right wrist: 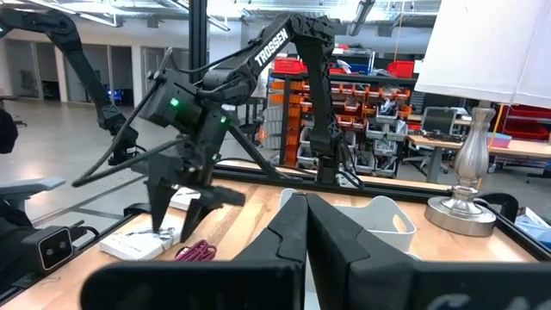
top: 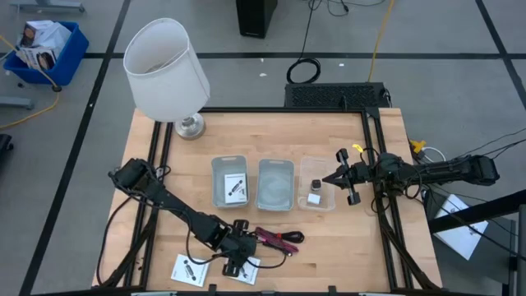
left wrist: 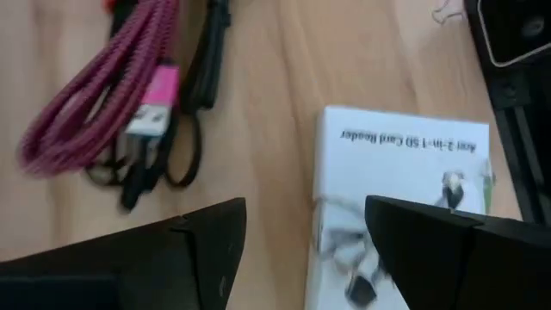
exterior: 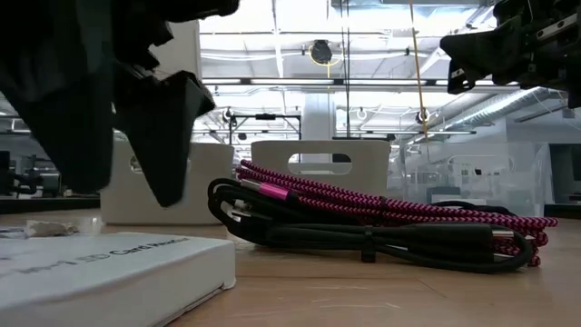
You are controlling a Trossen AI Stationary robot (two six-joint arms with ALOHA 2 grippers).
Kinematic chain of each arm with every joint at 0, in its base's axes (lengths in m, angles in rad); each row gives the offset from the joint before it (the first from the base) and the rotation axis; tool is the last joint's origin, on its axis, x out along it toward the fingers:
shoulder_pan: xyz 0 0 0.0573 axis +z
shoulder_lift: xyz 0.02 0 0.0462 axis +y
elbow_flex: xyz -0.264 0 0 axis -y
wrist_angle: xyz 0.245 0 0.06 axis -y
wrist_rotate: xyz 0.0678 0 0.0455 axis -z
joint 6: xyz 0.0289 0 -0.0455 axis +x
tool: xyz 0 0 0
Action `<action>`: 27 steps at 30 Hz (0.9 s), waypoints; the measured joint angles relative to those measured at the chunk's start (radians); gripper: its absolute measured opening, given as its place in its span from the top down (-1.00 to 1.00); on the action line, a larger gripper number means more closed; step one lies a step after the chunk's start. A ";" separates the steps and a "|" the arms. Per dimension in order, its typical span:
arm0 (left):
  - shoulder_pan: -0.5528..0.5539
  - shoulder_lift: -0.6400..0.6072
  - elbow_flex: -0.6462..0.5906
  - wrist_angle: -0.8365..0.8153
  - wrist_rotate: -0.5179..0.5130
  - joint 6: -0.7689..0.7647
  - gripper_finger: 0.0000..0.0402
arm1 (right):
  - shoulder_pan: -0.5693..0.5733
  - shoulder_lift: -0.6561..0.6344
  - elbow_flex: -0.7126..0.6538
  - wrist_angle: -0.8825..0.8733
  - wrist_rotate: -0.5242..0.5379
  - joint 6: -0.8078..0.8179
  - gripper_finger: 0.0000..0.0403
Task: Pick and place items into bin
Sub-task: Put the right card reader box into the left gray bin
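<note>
- Two grippers on record: left gripper [top: 237,261] low at the table's near edge, fingers [left wrist: 198,250] spread apart, poised over a white card-reader box [left wrist: 400,198] with nothing gripped
- Right gripper [top: 339,176] raised above the table's right side, just beside the clear bin [top: 316,194], fingers pressed together and empty
- Coiled red-and-black cable [top: 279,238] lying on the wood just right of the left gripper, outside any bin
- Second white card [top: 189,270] flat on the table, left of the left gripper
- Third white card [top: 234,187] inside the left grey bin [top: 229,181]
- Middle grey bin [top: 276,182]
- Clear bin holding a tiny black cube [top: 315,182] and a tiny white block [top: 314,197]
- White-shaded lamp [top: 167,70] at the far left corner of the table [top: 271,136]
</note>
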 joint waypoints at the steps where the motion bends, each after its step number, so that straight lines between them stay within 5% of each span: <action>1: 0.000 0.009 0.000 0.005 0.002 0.005 -0.21 | 0.000 0.000 0.000 0.000 0.000 -0.002 1.00; 14: -0.002 0.077 0.004 0.010 0.044 0.037 -0.14 | 0.000 0.000 0.000 -0.001 0.000 -0.013 1.00; 23: -0.005 0.088 0.002 -0.029 0.059 0.085 0.89 | 0.000 0.000 0.000 -0.001 0.000 -0.013 1.00; 27: -0.011 0.081 0.002 -0.029 0.071 0.127 0.93 | 0.000 0.000 0.000 -0.001 0.000 -0.013 1.00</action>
